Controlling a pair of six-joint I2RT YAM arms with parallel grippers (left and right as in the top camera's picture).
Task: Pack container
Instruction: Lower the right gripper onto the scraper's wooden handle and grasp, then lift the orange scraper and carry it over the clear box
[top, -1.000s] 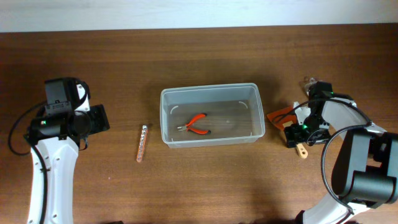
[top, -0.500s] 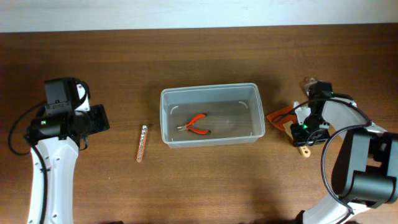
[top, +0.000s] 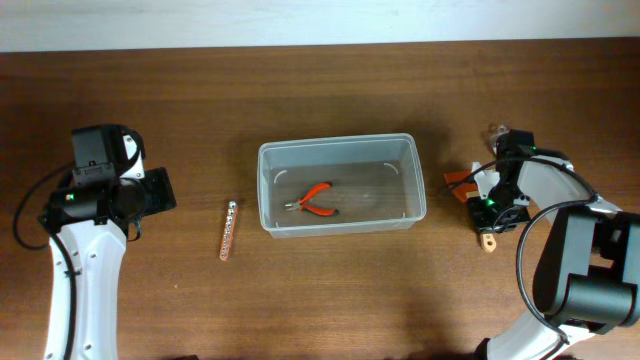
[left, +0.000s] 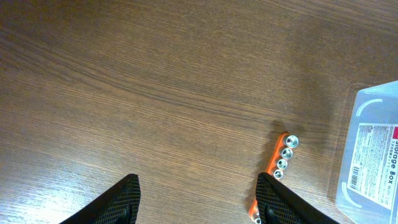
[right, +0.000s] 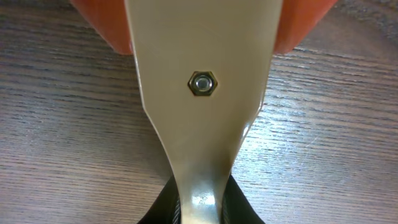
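The container (top: 335, 143) is a clear tub in the middle of the table, with red-handled pliers (top: 315, 200) lying inside. To its right lies a scraper (top: 455, 181) with an orange blade and a pale handle (right: 202, 93) that carries a hex nut. My right gripper (top: 490, 208) is shut on that handle (right: 203, 199), fingers pressed against both sides. An orange rail of sockets (top: 229, 230) lies left of the container. My left gripper (left: 199, 199) hangs open above bare wood, the socket rail (left: 277, 165) just beyond its right finger and the container's corner (left: 373, 155) further right.
The table's far edge (top: 320, 45) meets a white wall. A small clear object (top: 495, 130) lies behind the right arm. Bare wood runs in front of the container and between it and the socket rail.
My right gripper has closed on the scraper's handle, and less of the orange blade shows beside it. The left arm has not moved.
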